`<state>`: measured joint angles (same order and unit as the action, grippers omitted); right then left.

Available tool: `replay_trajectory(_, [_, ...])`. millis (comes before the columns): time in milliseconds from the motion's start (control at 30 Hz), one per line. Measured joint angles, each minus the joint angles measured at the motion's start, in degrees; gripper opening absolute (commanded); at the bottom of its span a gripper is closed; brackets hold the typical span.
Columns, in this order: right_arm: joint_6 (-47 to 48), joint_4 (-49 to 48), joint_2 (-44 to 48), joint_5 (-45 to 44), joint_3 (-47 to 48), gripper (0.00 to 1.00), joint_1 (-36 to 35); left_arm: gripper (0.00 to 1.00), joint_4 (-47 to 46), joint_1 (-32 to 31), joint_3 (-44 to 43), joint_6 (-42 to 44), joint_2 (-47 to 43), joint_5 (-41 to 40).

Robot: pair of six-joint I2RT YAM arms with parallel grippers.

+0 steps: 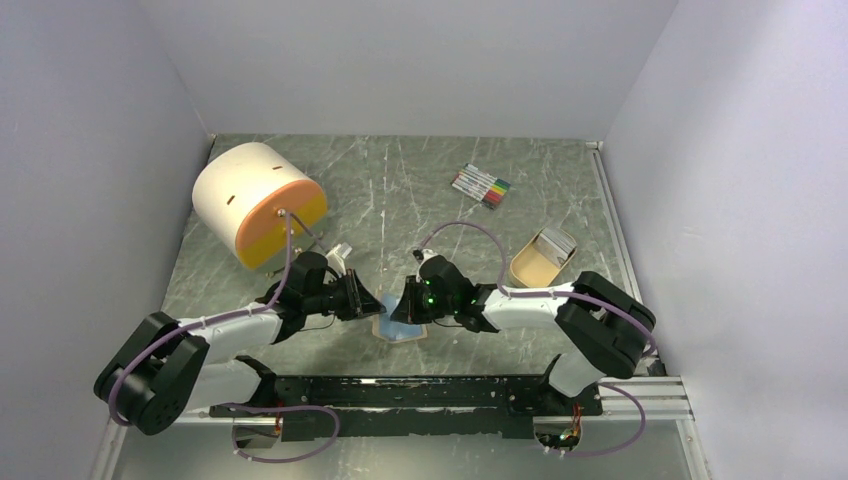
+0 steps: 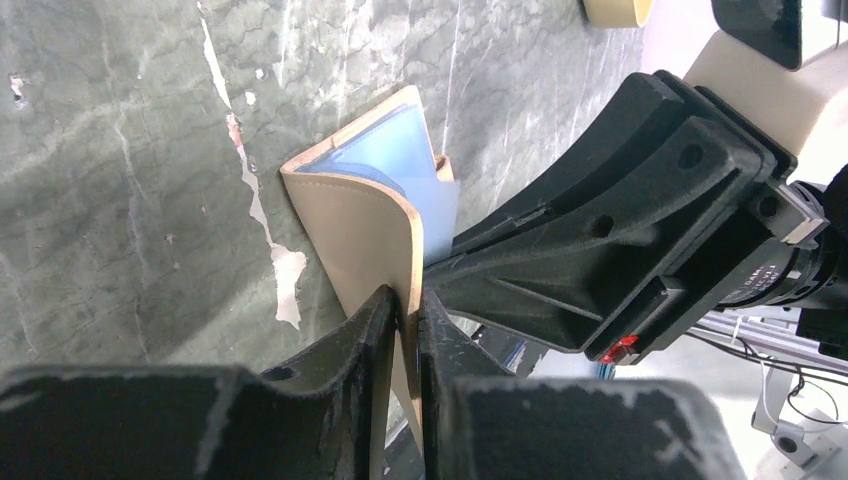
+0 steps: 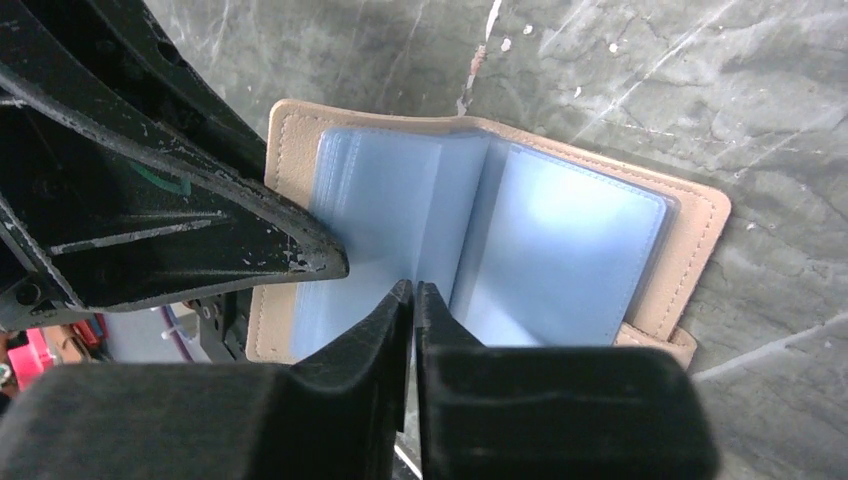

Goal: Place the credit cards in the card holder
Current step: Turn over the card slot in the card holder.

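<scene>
We hold the card holder (image 3: 560, 250) open between the two grippers; it is held up off the table (image 3: 620, 70), tilted, directly at the jaws. The left gripper (image 2: 405, 300) is clenched on the tan cover (image 2: 355, 225), which stands up, bent, between its jaws. The right gripper (image 3: 413, 292) seems to pinch a thin blue sleeve (image 3: 375, 200) near the fold, with its jaws almost together and the leaf between them. The credit cards (image 1: 553, 243) are near no jaw. They lie in the tray (image 1: 527, 272), well apart from both grippers, on the right gripper's outer side.

We judge that the step in hand is to open one pocket. To do it well, we should lift the sleeve only a little with the right jaws, so that the plastic does not slip out or crease. The left jaws should draw the cover gently sideways, not upward, so that the holder does not rise higher. Only one leaf should sit between the right jaws, and we cannot tell whether it is one or several.
</scene>
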<state>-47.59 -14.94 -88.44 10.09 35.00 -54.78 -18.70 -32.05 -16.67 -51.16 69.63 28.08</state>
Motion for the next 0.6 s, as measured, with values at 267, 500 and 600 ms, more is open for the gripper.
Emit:
replay_trajectory(267, [-0.2, 0.0, 0.6, -0.9, -0.7, 0.00, 0.0, 0.24, 1.0, 0.0, 0.0, 0.3, -0.1, -0.7])
replay_trajectory(500, [-0.6, 0.0, 1.2, -1.9, -2.2, 0.00, 0.0, 0.25, 3.9, 0.0, 0.0, 1.2, -2.3, -2.2])
replay_trajectory(600, [-0.8, 0.0, 1.3, -2.1, -2.4, 0.00, 0.0, 0.25, 4.3, 0.0, 0.0, 1.3, -2.7, -2.4])
